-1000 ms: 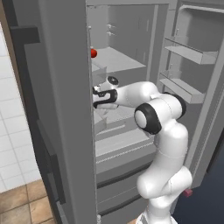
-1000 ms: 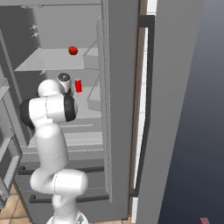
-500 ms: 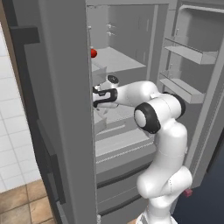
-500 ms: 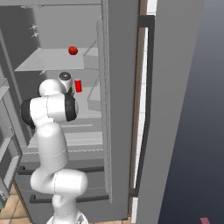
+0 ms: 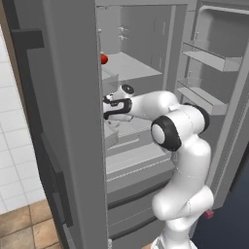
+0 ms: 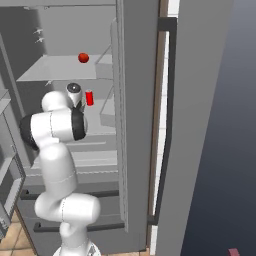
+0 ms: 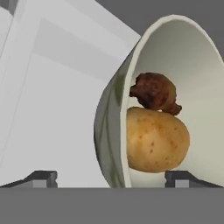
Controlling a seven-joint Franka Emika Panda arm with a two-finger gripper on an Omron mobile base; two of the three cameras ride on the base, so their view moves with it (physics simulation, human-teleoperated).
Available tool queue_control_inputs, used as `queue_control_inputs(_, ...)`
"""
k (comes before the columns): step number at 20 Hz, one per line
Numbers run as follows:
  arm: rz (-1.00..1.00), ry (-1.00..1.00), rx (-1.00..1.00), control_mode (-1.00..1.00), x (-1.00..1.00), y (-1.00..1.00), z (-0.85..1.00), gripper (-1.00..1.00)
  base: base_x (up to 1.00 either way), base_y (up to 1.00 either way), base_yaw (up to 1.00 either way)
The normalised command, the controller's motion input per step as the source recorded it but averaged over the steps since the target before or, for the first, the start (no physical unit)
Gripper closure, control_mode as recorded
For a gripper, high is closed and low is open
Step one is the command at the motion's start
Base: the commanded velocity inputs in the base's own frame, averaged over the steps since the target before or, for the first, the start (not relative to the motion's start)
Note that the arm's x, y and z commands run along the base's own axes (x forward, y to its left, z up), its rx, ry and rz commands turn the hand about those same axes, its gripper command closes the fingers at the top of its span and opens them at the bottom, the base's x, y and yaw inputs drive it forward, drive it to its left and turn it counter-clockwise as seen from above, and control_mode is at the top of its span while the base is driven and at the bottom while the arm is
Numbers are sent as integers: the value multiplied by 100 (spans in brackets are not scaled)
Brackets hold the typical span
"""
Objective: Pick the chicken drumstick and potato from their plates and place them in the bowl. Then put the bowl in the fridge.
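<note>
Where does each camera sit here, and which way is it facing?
Left base view: behind the arm to its left, facing into the open fridge; the white arm rises at lower right, reaching to a shelf.
Right base view: behind the arm to its right, facing the same fridge interior; the arm rises at lower left.
Hand view: on the hand, looking along the open tool at the bowl holding the potato and chicken drumstick; both fingertips show.
Shared: both base views show the small red ball on the upper shelf.
</note>
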Motion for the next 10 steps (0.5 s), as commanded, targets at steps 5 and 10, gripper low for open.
queue_control_inputs(5,0,0,4,-100,-28,-15,15,-100,0,0,0)
queue_control_inputs(10,0,0,3,-100,-37,-19,13,-100,0,0,0)
